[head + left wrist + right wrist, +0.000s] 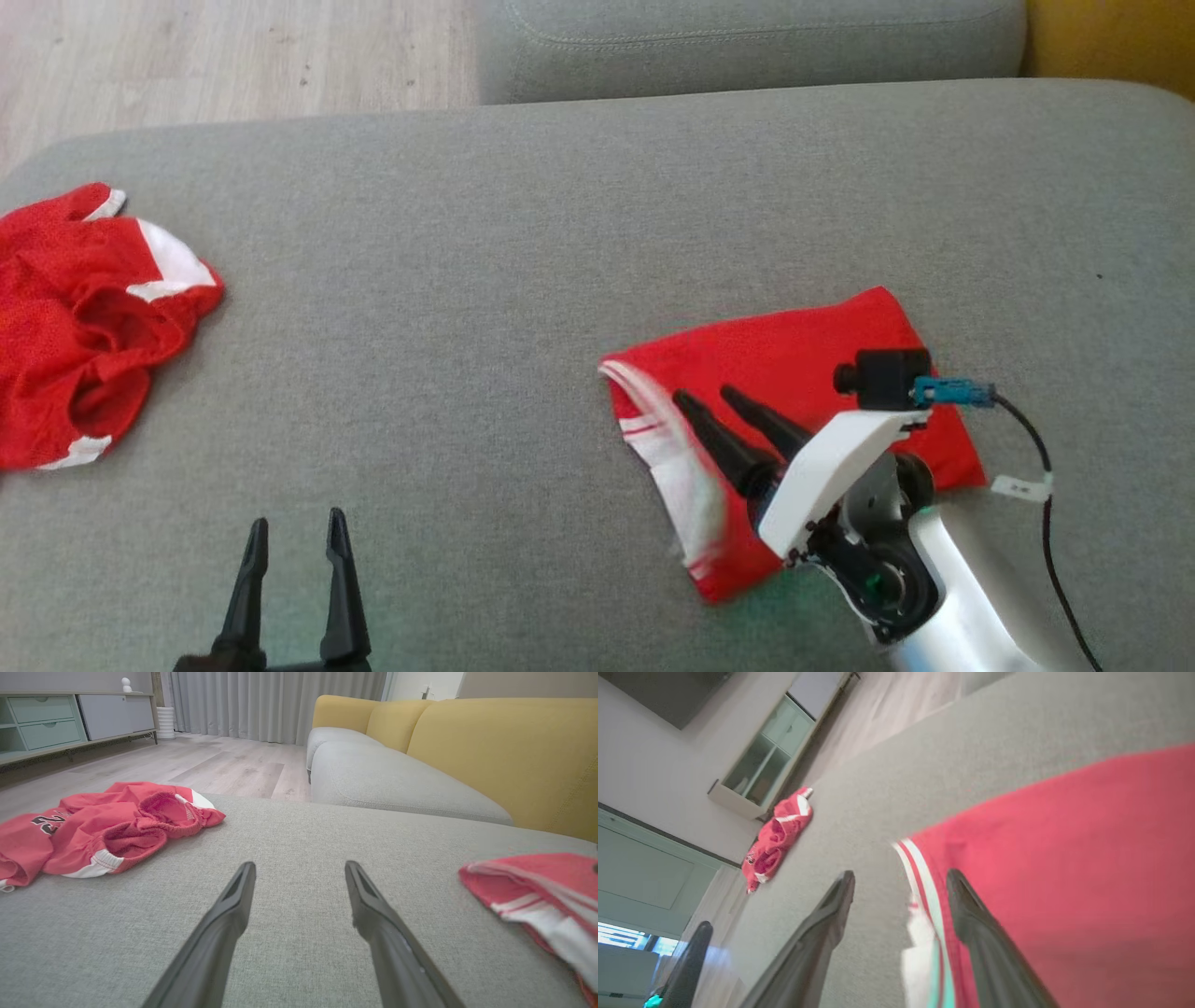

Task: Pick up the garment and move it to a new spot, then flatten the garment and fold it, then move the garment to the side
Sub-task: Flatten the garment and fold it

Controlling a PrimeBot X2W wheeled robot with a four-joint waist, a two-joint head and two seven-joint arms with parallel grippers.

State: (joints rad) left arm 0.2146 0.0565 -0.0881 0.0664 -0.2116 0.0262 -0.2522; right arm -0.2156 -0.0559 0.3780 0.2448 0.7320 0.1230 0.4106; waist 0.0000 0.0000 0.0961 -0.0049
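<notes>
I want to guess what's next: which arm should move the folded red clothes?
Probably right. The right gripper is open right over the folded garment; the left gripper is over bare cushion, apart from it.

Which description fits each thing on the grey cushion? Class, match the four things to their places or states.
Things:
1. folded garment
2. crumpled garment
3. left hand
4. right hand

Descriptions:
A. open, above bare grey cushion
B. bunched up at the cushion's left edge
C. open, fingers over red cloth
D. lying flat, right of centre

Pairs: 1-D, 2-B, 3-A, 4-C
</notes>
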